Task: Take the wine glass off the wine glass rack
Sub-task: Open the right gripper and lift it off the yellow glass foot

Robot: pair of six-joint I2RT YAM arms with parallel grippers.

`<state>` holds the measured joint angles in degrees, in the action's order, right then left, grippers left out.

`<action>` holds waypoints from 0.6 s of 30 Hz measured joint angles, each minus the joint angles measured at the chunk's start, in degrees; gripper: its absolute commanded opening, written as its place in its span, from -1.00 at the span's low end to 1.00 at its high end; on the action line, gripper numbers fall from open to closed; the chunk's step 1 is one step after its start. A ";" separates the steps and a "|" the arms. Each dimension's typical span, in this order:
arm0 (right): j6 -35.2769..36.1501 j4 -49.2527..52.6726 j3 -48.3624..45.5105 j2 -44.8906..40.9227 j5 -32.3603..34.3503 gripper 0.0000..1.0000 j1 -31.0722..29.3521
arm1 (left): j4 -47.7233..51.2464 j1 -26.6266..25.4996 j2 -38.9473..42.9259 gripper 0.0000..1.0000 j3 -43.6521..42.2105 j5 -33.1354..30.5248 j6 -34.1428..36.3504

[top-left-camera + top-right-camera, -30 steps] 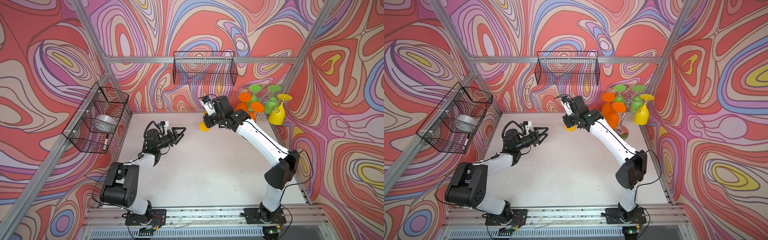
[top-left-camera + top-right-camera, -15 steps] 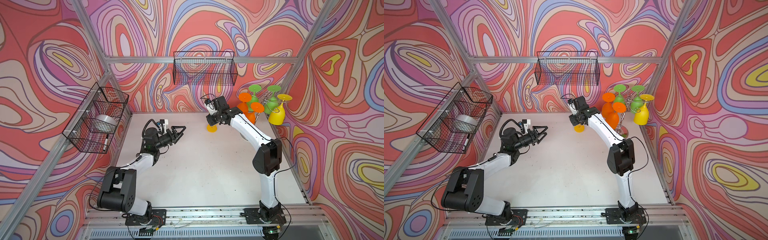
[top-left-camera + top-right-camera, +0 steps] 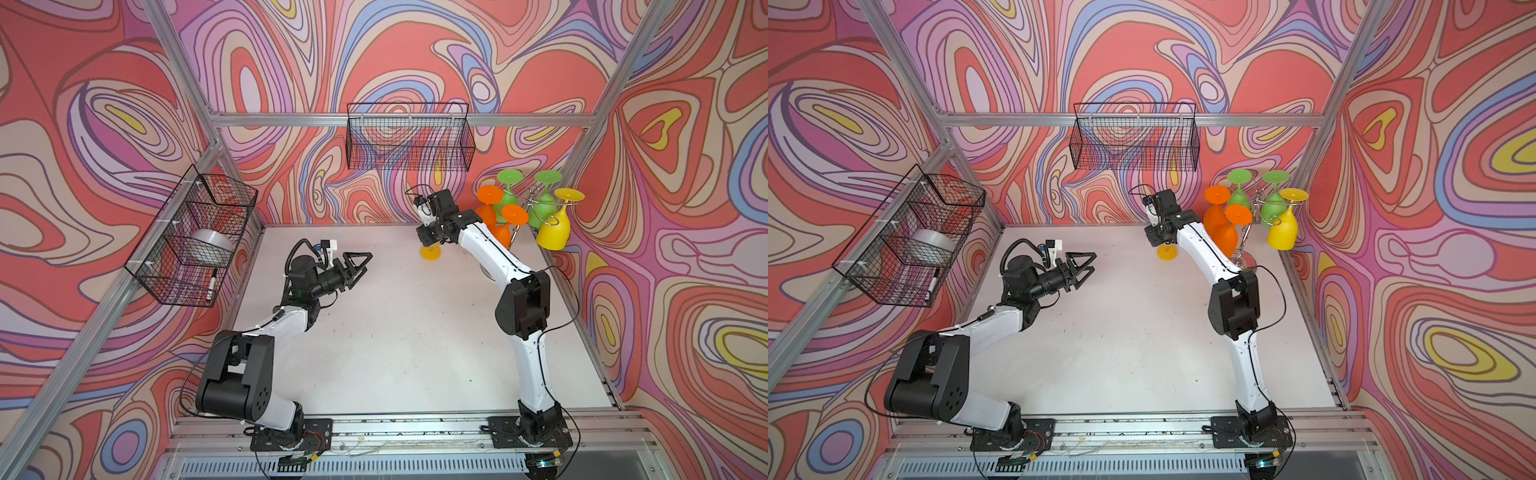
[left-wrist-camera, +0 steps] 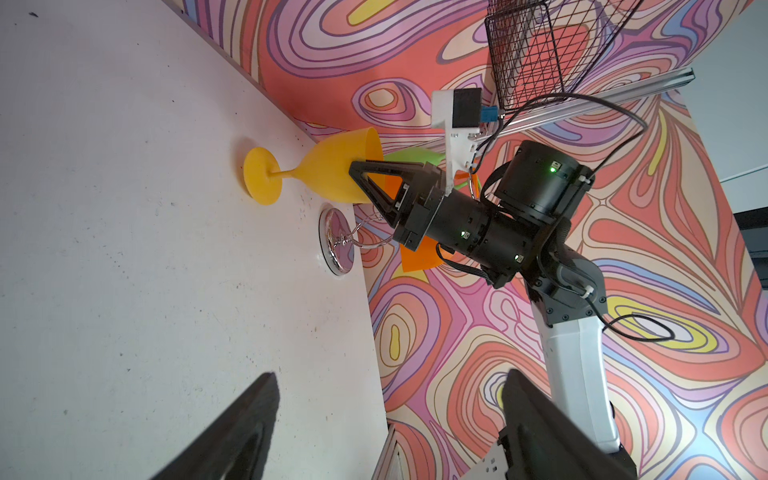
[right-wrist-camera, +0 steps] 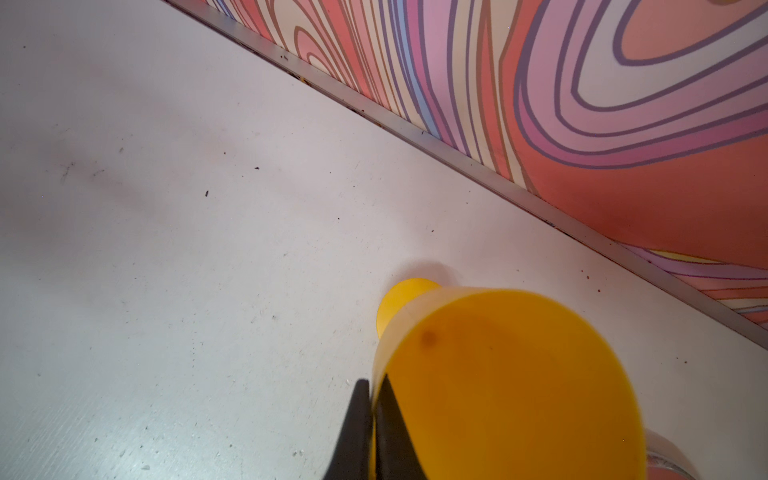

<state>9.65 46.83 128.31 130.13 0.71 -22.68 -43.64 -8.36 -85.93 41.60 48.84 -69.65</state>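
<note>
**Glass clear of rack, pinched at the rim by the right arm**

The wine glass point(image 4: 328, 170) is opaque yellow-orange plastic with a flared bowl, thin stem and flat disc foot. It is off the wine glass rack point(image 4: 336, 241) and stands foot-down on the white table point(image 3: 395, 332), at about 1 o'clock from the table's centre in both top views. Its long axis is vertical.

The right gripper point(image 4: 361, 176) slants down from above and is clenched on the bowl's rim, one finger inside the wall and one outside. The foot probably bears on the table, judging by the tight shadow, but the views do not confirm it.

The left gripper point(image 3: 359, 264) is spread wide and empty. The glass lies at its 3 o'clock, well apart, so the right arm is nearer.

The rack is chrome wire on a mirrored base, at 2 o'clock, with five hung glasses point(image 3: 552, 232) bowl-down.

Judgement: the next move is a straight-up release, since a sideways drag could tip the light glass.
</note>
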 measured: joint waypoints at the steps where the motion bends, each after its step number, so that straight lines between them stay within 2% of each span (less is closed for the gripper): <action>1: 0.07 0.04 0.28 0.44 -0.02 -1.00 0.00 | -0.02 0.11 -0.07 0.71 0.00 0.04 -0.02; 11: 0.35 0.55 4.96 4.20 -0.13 -1.00 0.42 | -0.28 0.59 -0.42 0.70 0.02 0.24 -0.02; 18: 0.55 0.98 7.87 5.77 -0.37 -0.55 0.59 | -0.28 0.66 -0.90 0.70 0.02 0.28 -0.04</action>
<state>10.20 47.81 136.18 135.90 0.34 -22.09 -43.92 -7.70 -86.83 41.63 49.12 -69.69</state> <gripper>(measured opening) 0.175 0.850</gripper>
